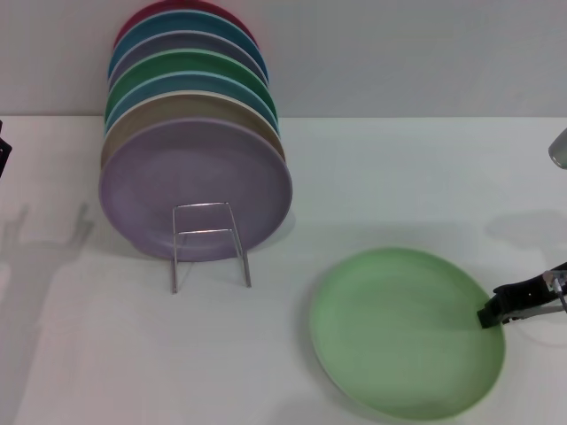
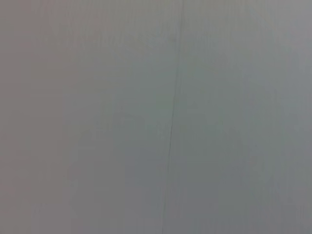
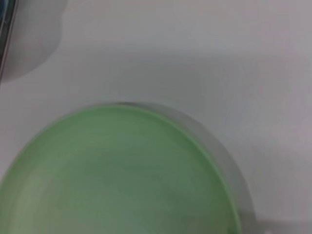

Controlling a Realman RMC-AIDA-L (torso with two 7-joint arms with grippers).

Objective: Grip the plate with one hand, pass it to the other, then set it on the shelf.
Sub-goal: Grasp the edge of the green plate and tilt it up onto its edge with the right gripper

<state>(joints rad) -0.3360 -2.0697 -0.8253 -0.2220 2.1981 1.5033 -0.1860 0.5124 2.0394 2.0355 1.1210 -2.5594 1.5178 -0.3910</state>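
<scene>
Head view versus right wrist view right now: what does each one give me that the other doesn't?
Only the head view shows the right gripper at the right rim of the plate, the shelf standing apart to the left, and the stack of plates leaning behind it, lilac plate in front. Only the right wrist view shows the plate's rim close up, with its shadow on the table; no fingers appear there. Both show the light green plate lying flat on the white table.
</scene>
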